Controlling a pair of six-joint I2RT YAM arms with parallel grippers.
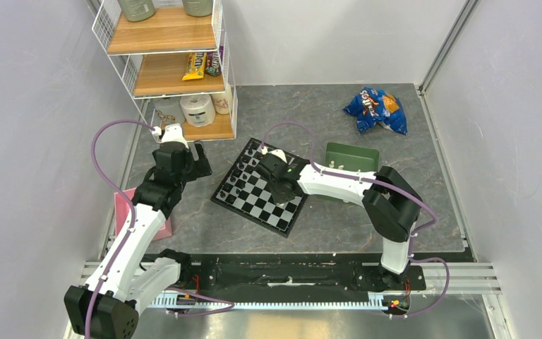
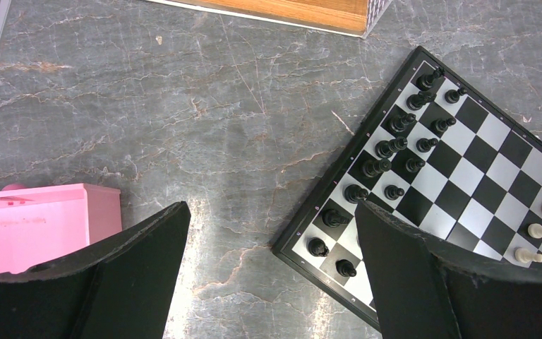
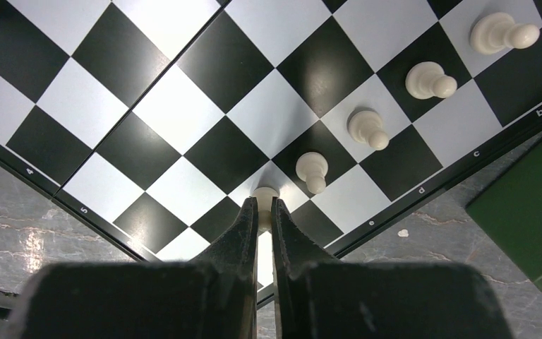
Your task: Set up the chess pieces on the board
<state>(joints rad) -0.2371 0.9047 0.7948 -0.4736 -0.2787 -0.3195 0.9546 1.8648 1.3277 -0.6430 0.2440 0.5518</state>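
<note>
My right gripper (image 3: 262, 212) pinches a cream pawn (image 3: 263, 196) between narrow jaws, low over the board (image 3: 183, 106), apparently to extend the row of four placed pawns (image 3: 368, 128). My left gripper (image 2: 269, 212) hangs aside, jaws spread wide and empty, over the grey marbled table (image 2: 183, 106). White walls enclose us.

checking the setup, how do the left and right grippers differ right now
The left gripper is wide open; the right gripper is shut. The left holds nothing; the right pinches a white pawn. The left hangs over the table beside the board; the right is over the board. Both are black.
</note>
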